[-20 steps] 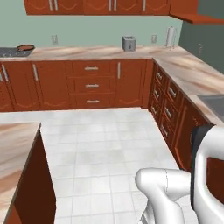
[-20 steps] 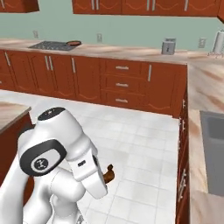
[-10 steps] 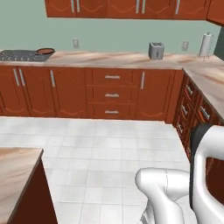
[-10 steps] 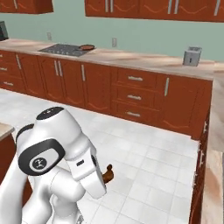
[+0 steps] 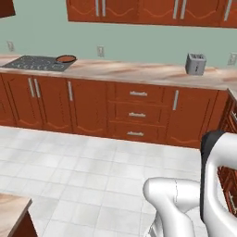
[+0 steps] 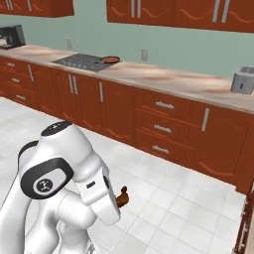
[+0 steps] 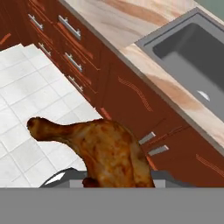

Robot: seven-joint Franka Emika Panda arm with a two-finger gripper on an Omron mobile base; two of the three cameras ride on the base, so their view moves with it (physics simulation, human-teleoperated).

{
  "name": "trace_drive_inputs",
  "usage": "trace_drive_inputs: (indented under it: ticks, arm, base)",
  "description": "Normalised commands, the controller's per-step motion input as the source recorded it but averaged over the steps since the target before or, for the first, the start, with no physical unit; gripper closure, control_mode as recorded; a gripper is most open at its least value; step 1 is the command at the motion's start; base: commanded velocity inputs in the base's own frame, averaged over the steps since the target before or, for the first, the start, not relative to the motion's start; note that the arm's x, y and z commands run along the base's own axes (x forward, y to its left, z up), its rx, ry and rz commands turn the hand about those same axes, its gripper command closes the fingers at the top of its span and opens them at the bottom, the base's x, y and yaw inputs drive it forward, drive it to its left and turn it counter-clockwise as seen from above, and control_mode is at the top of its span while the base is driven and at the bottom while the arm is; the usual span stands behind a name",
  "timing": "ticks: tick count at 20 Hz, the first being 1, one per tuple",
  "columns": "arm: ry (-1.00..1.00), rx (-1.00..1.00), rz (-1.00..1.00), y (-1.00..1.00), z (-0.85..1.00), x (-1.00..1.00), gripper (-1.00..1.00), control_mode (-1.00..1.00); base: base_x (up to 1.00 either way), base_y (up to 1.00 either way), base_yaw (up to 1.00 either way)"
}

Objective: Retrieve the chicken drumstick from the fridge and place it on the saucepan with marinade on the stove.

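Counter along the wall ahead of me

The marbled countertop (image 5: 139, 71) is carrying the stove (image 5: 34, 63) at its left end; the saucepan (image 5: 65, 59) is sitting on the stove's right edge, and a toaster (image 5: 195, 64) is standing well right of the stove.

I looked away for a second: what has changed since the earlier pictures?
The base has turned: in both base views the counter run slid right, bringing the stove and saucepan further into view. Nothing was picked up or released. The gripper still holds the chicken drumstick, arm tucked as before.
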Motion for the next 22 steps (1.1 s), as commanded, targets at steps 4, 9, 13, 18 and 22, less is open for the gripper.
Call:
trace_drive_inputs:
  ticks: [4, 9, 13, 18, 22]
  arm:
    - [0.00, 0.00, 0.00, 0.00, 0.00, 0.00, 1.00, 1.00]
    - [0.00, 0.00, 0.00, 0.00, 0.00, 0.00, 1.00, 1.00]
    - [0.00, 0.00, 0.00, 0.00, 0.00, 0.00, 1.00, 1.00]
    - [0.00, 0.00, 0.00, 0.00, 0.00, 0.00, 1.00, 1.00]
    - [0.00, 0.00, 0.00, 0.00, 0.00, 0.00, 1.00, 1.00]
  base:
    - [1.00, -0.27, 0.27]
    - [1.00, -0.21, 0.24]
    - [1.00, -0.12, 0.17]
    - [1.00, 0.02, 0.04]
    - [1.00, 0.33, 0.00]
